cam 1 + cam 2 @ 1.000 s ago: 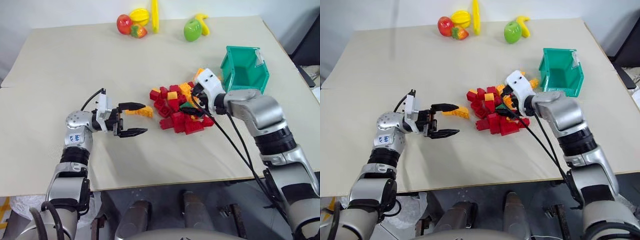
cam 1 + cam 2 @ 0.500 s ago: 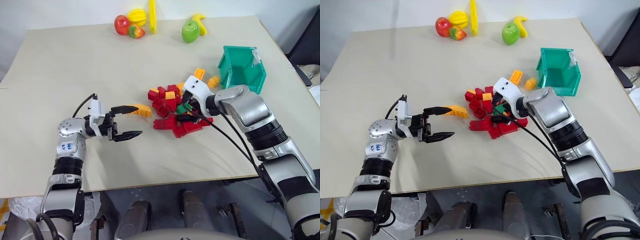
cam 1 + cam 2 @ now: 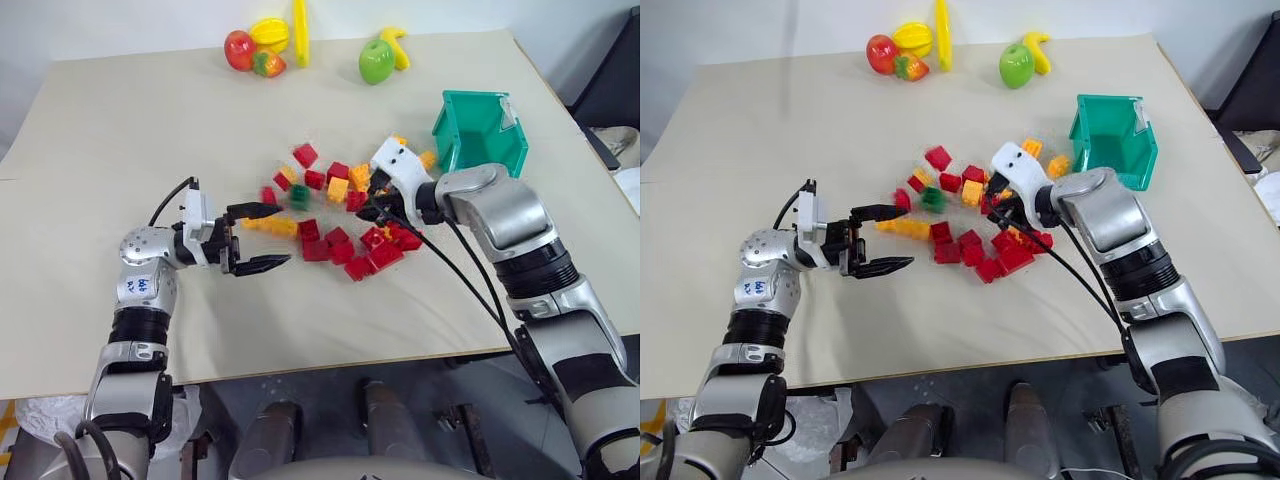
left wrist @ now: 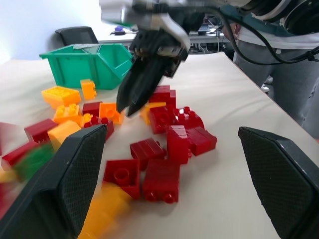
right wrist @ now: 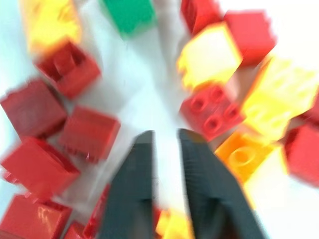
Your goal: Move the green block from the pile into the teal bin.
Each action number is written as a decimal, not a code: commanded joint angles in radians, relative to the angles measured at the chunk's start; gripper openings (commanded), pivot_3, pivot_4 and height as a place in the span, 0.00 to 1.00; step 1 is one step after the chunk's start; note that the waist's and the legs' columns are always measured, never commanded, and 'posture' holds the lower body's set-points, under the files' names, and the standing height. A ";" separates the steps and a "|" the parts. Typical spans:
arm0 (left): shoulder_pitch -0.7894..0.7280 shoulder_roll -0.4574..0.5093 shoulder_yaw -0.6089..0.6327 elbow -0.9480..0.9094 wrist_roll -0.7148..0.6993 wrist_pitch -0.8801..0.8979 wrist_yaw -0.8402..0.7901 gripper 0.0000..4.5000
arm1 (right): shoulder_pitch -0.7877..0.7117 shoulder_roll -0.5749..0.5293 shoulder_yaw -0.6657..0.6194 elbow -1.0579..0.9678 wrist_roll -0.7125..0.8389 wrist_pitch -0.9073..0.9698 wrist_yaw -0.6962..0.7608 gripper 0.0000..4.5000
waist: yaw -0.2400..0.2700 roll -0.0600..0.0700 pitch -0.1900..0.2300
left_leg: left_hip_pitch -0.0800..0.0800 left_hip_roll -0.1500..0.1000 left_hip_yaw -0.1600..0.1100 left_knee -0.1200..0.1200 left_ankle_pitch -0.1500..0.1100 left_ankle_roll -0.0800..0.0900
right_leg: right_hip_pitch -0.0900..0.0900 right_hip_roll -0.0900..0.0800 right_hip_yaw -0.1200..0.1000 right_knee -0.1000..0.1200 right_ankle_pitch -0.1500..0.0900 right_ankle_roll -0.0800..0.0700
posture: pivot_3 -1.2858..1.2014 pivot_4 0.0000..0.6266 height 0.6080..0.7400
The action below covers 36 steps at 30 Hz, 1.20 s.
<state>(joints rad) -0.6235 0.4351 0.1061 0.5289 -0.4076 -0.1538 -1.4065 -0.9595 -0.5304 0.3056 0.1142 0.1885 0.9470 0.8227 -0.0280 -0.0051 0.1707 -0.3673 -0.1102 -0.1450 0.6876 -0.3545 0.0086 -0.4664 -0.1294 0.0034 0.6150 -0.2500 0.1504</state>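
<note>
The green block (image 3: 299, 195) lies loose on the table at the left side of the scattered pile (image 3: 345, 235) of red and yellow-orange bricks. It is blurred. My right gripper (image 3: 365, 212) points down into the right part of the pile, shut with nothing between its fingers. The green block (image 5: 128, 14) sits well ahead of those fingertips (image 5: 144, 144). My left gripper (image 3: 268, 237) hovers open left of the pile, its upper finger over a long yellow brick (image 3: 272, 226). The teal bin (image 3: 478, 97) stands to the right of the pile, behind my right wrist.
Toy fruit lies along the far edge of the table (image 3: 150, 120): a red apple (image 3: 238, 48), a strawberry, yellow pieces and a green apple (image 3: 377, 62). Two orange bricks (image 4: 65, 94) rest close to the bin's low front.
The right gripper has snapped shut. The green block left its fingers and went left, and the bricks have scattered leftward. The left gripper has stayed open in place.
</note>
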 commanded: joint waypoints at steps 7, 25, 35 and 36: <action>-0.004 -0.006 0.009 -0.003 -0.014 -0.006 0.016 1.00 | 0.107 -0.041 -0.098 -0.191 0.019 -0.028 -0.025 0.01 | 0.001 0.000 0.000 | 0.000 0.000 0.000 0.001 0.000 0.000 | 0.000 0.000 0.000 0.001 0.000 0.000 | 0.52 0.24 1.00; 0.061 0.128 0.108 -0.037 0.006 0.090 0.283 1.00 | 0.246 -0.080 -0.237 -0.306 0.110 -0.182 0.024 1.00 | 0.003 0.000 0.000 | 0.000 0.000 0.000 0.003 0.000 0.000 | 0.000 0.000 0.001 0.003 0.000 0.000 | 0.52 0.24 1.00; 0.013 0.191 0.081 0.005 0.041 0.135 0.304 1.00 | 0.329 -0.105 -0.293 -0.374 0.142 -0.221 0.004 1.00 | 0.003 0.000 0.000 | 0.001 0.000 0.001 0.003 0.000 0.000 | 0.000 0.000 0.002 0.004 0.000 0.000 | 0.52 0.24 1.00; -0.009 0.187 0.069 0.032 0.055 0.126 0.301 1.00 | 0.332 -0.108 -0.297 -0.381 0.146 -0.217 0.000 1.00 | 0.003 0.000 0.000 | 0.001 0.000 0.001 0.003 0.000 0.000 | 0.000 0.000 0.002 0.004 0.000 0.000 | 0.52 0.24 1.00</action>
<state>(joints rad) -0.5949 0.6105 0.1789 0.5417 -0.3704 -0.0113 -1.1062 -0.6227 -0.6236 0.0421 -0.2207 0.3200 0.7436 0.8345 -0.0245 -0.0051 0.1707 -0.3666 -0.1106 -0.1438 0.6906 -0.3546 0.0085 -0.4663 -0.1295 0.0051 0.6193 -0.2500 0.1504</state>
